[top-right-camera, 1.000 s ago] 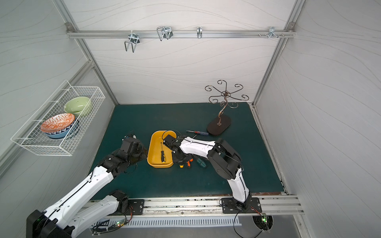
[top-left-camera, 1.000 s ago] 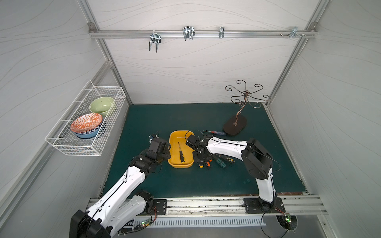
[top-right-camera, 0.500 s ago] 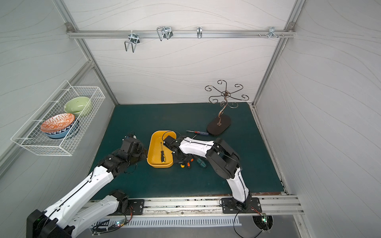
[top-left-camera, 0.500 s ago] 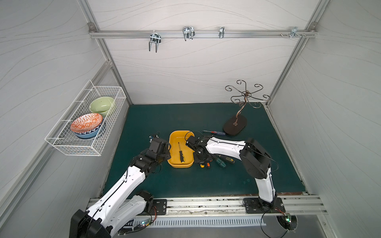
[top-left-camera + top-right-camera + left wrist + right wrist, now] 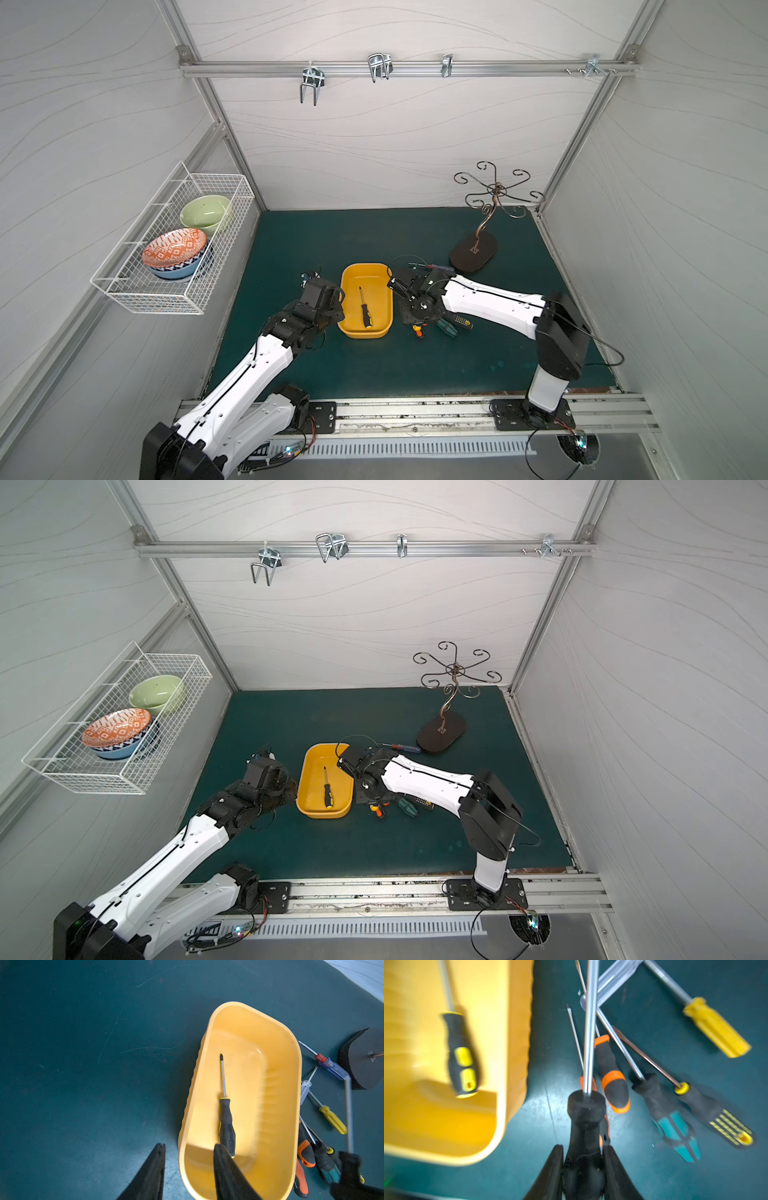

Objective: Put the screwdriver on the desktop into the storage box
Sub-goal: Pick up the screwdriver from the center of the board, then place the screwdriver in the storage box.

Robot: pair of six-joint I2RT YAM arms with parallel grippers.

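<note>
1. The right gripper (image 5: 583, 1147) is clamped on the black handle of a long-shafted screwdriver (image 5: 586, 1105). Its fingers (image 5: 554, 1169) press on either side, and the handle's rear end is hidden between them.
2. The steel shaft of this held tool runs out of the right wrist frame, so its tip is cut off. The left wrist view shows the shaft only as a blurred streak (image 5: 349, 1115) beside the storage box (image 5: 270, 1084). Whether the tip touches the desktop (image 5: 415, 365) cannot be told.
3. In both top views the right arm's wrist covers the gripper and what it holds.
4. The storage box (image 5: 378, 282) sits mid-desktop. A black-and-yellow screwdriver (image 5: 365, 313) lies flat along its floor.
5. The left gripper (image 5: 189, 1145) has its jaws apart and holds nothing. One finger (image 5: 153, 1172) is outside the box wall and the other is over the inside, hiding the butt of the boxed tool's handle. Contact with the wall cannot be judged.
6. On the desktop just beside the box, loose screwdrivers lie with their shafts crossed:
   - the orange-and-black one (image 5: 612, 1076)
   - the teal-and-black one (image 5: 675, 1126)
   - the yellow-striped one (image 5: 720, 1122)
   - the yellow-handled one (image 5: 716, 1028)
   - the clear-handled one (image 5: 616, 976), partly cut off
   - another orange handle, mostly hidden behind the held one
7. A blue-and-red screwdriver (image 5: 332, 1068) lies near the dark stand base (image 5: 363, 1059), which the frame edge crops.
</note>
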